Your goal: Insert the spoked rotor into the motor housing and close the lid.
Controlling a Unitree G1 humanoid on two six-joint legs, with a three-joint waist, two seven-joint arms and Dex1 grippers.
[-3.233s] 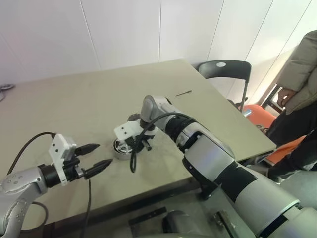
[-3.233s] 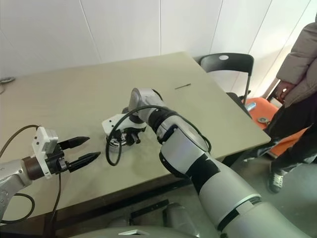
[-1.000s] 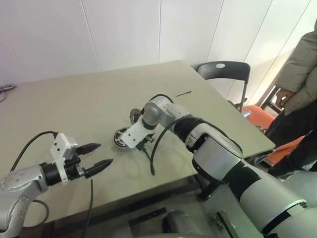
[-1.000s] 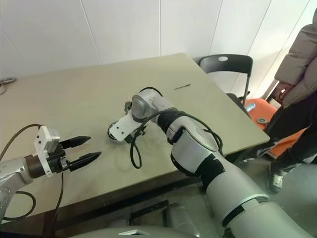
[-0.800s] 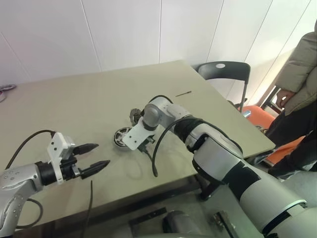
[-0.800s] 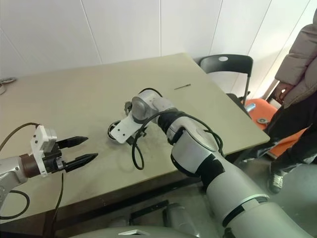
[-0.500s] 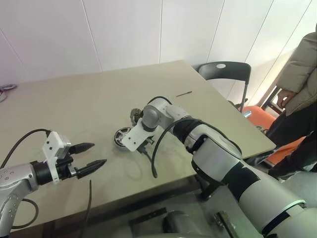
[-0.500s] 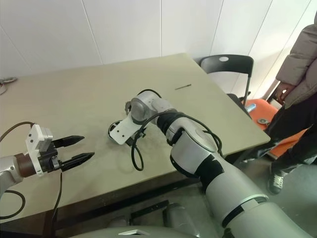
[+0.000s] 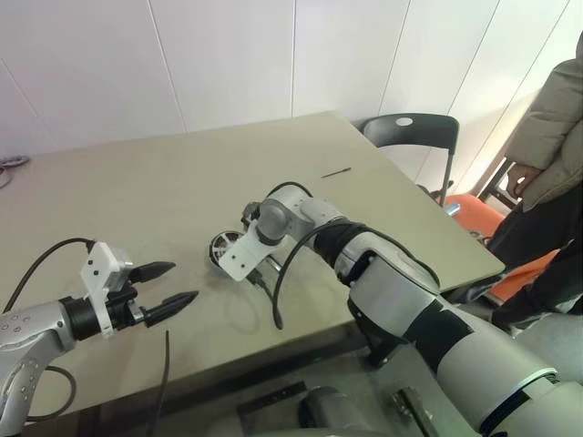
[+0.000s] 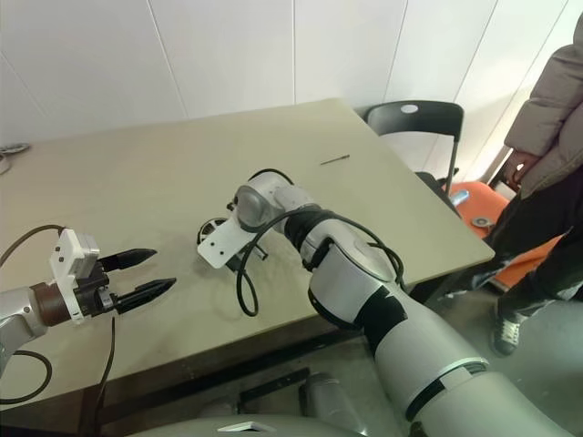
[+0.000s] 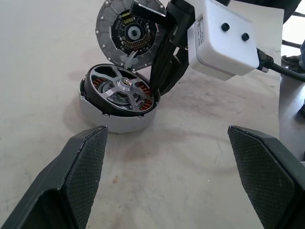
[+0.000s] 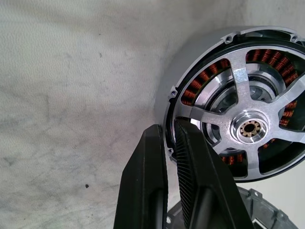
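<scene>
The motor housing [image 11: 116, 119] sits on the table with copper windings showing, and the spoked rotor [image 12: 245, 129] lies inside it. Behind it the lid [image 11: 129, 29] stands tilted up, its dark-centred face towards my left gripper. My right gripper [image 12: 169, 128] points steeply down at the housing's edge. It is shut on the housing's rim, one finger outside the wall and one over the rotor's rim. To the left, my left gripper [image 9: 182, 282] hovers open over the table, apart from the housing, nothing between its fingers [image 11: 81, 176].
The parts lie mid-table [image 9: 137, 173]. A black cable [image 9: 273, 305] loops from my right wrist onto the table. A thin dark stick [image 9: 337, 171] lies towards the far right corner. Beyond that edge stand a black chair [image 9: 410, 132] and a person [image 9: 551, 137].
Since three seconds ago my right forearm has swung lower and its cable loop has shifted to the right. Over the last second the wrist has hardly moved. My left gripper stays open.
</scene>
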